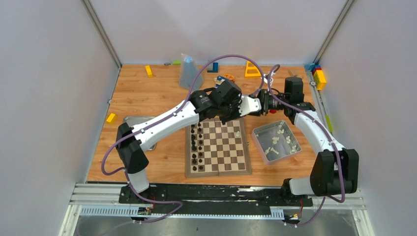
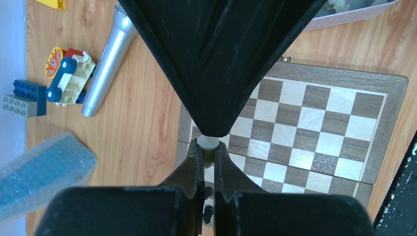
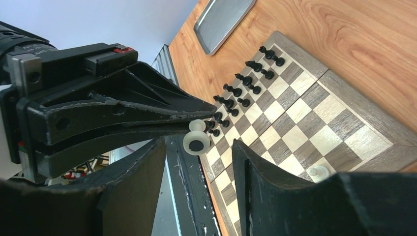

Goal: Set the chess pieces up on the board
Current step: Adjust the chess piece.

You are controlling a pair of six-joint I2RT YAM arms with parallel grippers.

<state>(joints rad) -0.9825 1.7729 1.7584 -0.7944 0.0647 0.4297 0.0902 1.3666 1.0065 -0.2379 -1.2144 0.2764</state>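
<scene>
**Mid-air handover of 1 white piece above the board**

The left gripper (image 2: pixel 208 153) pinches a white piece (image 3: pixel 196 139) between its pressed-in fingertips. It holds the piece in the air over the far edge of the board (image 1: pixel 219 147). The right gripper (image 3: pixel 198 153) meets it tip to tip with its 2 fingers spread. The piece sits in the gap between them, and neither pad clearly touches it. This looks like a pass from left to right.

To do the pass well:

- **Centre first.** In the right wrist view the piece sits nearer 1 finger than the other. A small sideways correction before closing should stop it being pushed askew.
- **Close slowly.** The piece is tiny and smooth, so it could pivot or slip under a fast squeeze.
- **Release late.** The left fingers should let go only once the right grip looks firm.
- **Turn it upright.** The round base faces the right wrist camera, so the piece lies sideways and must be rotated before it is set down.

The black pieces (image 1: pixel 197 145) fill 2 columns at the board's left side. 1 lone white piece (image 1: pixel 237 133) stands near the right side, which is likely the target area. More white pieces (image 1: pixel 273 151) lie in the tin (image 1: pixel 259 146) beside the board.
</scene>
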